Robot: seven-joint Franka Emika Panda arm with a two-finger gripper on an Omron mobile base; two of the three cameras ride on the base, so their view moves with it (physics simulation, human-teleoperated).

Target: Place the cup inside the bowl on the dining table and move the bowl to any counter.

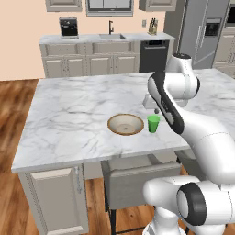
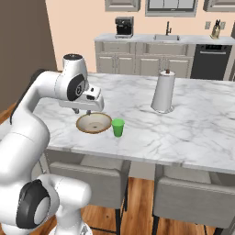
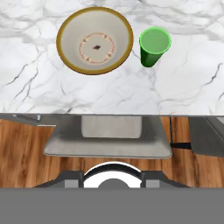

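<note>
The green cup (image 1: 153, 123) (image 2: 118, 127) (image 3: 154, 46) stands upright on the dining table (image 1: 69, 119) (image 2: 183, 128), close to the right of the bowl (image 1: 125, 124) (image 2: 93, 123) (image 3: 94, 40) and apart from it. The bowl has a brown rim and a pale speckled inside with nothing in it. Both sit near the table's front edge. My gripper (image 1: 155, 111) (image 2: 89, 112) hangs high up, in front of the bowl and cup, pointing down. Its jaws are partly open and hold nothing.
A paper towel roll (image 2: 162, 94) stands further back on the table. Grey chairs (image 1: 137, 179) (image 3: 109, 135) are tucked under the front edge. The counter (image 1: 105, 39) (image 2: 160, 39) with sink, faucet and coffee machine (image 1: 69, 27) runs along the back wall.
</note>
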